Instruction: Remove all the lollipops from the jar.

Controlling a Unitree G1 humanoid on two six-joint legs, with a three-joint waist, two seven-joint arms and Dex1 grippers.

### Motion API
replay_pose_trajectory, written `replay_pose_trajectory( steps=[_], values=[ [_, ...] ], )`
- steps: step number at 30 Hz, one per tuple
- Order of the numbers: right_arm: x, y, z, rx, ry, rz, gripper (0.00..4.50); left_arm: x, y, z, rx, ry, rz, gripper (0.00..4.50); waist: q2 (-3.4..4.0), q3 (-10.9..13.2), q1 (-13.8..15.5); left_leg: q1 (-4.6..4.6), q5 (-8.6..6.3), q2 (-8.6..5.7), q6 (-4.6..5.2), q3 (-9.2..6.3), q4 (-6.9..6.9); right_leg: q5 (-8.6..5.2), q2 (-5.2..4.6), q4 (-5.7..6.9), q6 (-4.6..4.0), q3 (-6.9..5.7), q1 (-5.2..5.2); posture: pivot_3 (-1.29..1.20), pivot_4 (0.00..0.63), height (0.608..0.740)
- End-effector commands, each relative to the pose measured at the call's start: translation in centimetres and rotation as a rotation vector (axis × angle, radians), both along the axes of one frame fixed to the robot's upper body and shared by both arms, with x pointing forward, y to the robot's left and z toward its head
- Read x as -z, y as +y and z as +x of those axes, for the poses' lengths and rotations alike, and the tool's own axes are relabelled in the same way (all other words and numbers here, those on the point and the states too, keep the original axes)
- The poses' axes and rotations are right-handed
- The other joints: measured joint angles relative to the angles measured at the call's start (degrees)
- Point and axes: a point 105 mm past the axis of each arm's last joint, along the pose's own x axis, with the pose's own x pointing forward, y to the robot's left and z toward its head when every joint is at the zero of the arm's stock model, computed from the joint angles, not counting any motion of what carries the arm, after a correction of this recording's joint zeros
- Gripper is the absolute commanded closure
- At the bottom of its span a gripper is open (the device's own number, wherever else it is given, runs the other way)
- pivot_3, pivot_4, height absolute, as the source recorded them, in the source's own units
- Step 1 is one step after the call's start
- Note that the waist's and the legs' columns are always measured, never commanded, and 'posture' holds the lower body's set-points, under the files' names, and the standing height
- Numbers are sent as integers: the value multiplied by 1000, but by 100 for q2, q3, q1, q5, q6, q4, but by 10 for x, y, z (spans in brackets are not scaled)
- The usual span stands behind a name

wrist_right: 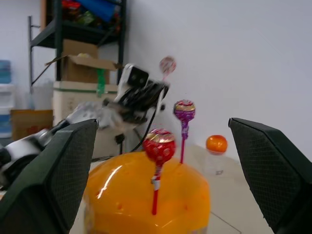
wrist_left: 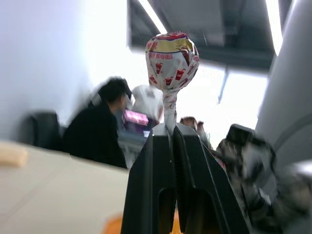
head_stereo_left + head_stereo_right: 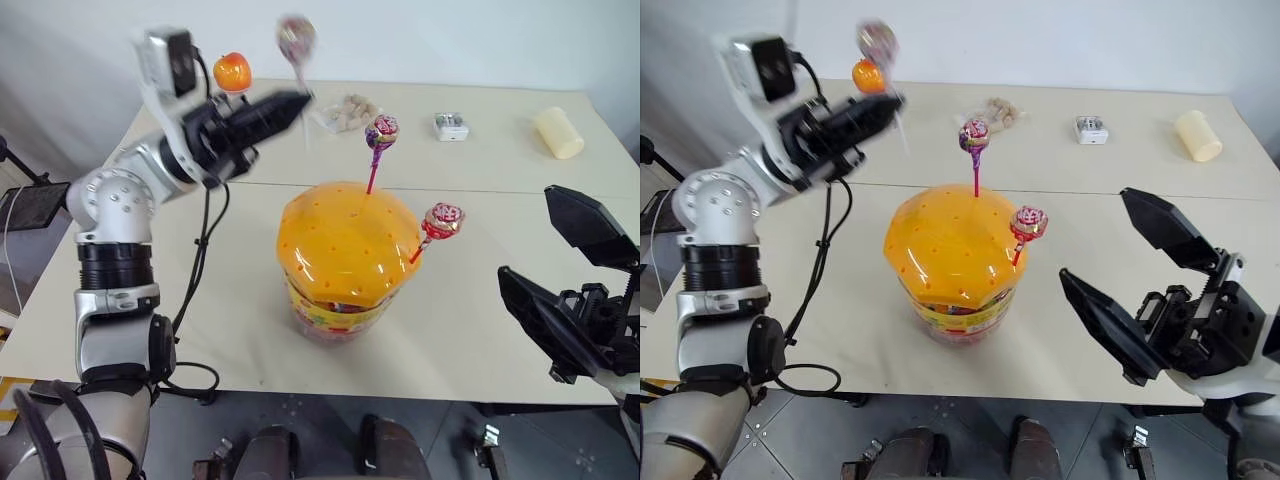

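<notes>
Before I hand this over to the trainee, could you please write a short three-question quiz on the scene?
1. True or false: the left gripper is shut on a lollipop.
2. How many lollipops stand in the jar's orange lid?
3. The right gripper is: A) shut on the purple lollipop, B) open beside the jar, C) shut on the lid.

Key: 1 true; 2 two, the purple lollipop and the red lollipop; 3 B.
</notes>
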Motion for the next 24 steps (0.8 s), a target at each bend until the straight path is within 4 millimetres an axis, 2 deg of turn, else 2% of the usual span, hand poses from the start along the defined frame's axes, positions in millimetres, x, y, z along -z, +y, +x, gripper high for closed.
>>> replay_pose_trajectory(
  steps=[1, 3, 5, 6, 7, 9, 12, 14, 18, 21, 24],
  values=[
    [7, -1, -2, -68, -2, -167, 0, 4, 40, 11, -237, 26, 75, 4471, 0, 0, -14, 1, 0, 0, 0, 3, -2, 0, 0, 0, 0, 1, 0, 0, 150, 740],
    [13, 0, -4, -120, 2, -242, 0, 35, 64, 21, -400, 136, 253, 4471, 0, 0, -57, 9, -1, 0, -1, 10, -11, 0, 1, 1, 0, 3, -1, 0, 150, 740],
    [13, 2, -6, -167, -2, -268, 0, 70, 87, 22, -497, 289, 427, 4471, 0, 0, -60, 16, -1, 1, -1, 11, -22, 0, 2, 1, 0, 2, -1, 0, 150, 740],
    [13, 4, -7, -193, -3, -270, 0, 91, 103, 21, -559, 398, 520, 4471, -4, 1, -44, 15, -1, 1, -1, 7, -22, 0, 1, 3, 0, 2, -1, 0, 150, 740],
    [15, 7, -9, -230, 3, -283, 0, 116, 127, 16, -661, 505, 609, 4471, -5, 2, -26, 12, -1, 1, -1, 6, -20, 0, 1, 1, 0, 2, -1, 0, 150, 740],
    [29, 12, -11, -290, 30, -348, 0, 156, 168, -12, -786, 674, 774, 4471, -7, 2, -46, 9, -6, 2, 3, 7, -17, 0, 0, -2, 0, 6, -3, 0, 150, 740],
    [48, 9, -6, -295, 76, -419, 0, 190, 191, -47, -841, 772, 940, 4471, -26, 7, -37, 8, -37, 32, -3, 1, -8, 0, 22, 3, 0, 8, -13, 0, 150, 740],
    [54, 3, 1, -263, 96, -439, 0, 202, 191, -62, -826, 787, 986, 4471, -39, 4, 40, -6, -56, 47, -8, 1, 21, 0, 35, 2, -1, 10, -18, 0, 150, 740],
    [58, -8, 12, -202, 135, -436, 0, 205, 184, -62, -853, 735, 951, 4471, -43, 3, 185, -11, -58, 59, -8, -7, 39, -2, 35, -12, -4, 27, -3, 0, 150, 740],
    [57, -15, 18, -163, 156, -417, 0, 207, 185, -59, -893, 663, 950, 3837, -36, 6, 145, 9, -59, 53, -10, -3, 31, -2, 44, -13, -4, 51, -3, 0, 150, 740],
    [51, -21, 20, -129, 167, -362, 0, 204, 185, -56, -897, 565, 948, 2994, -36, 6, 82, 11, -65, 66, -23, 11, 30, -2, 63, 1, -5, 56, -16, 0, 150, 740]
  ],
)
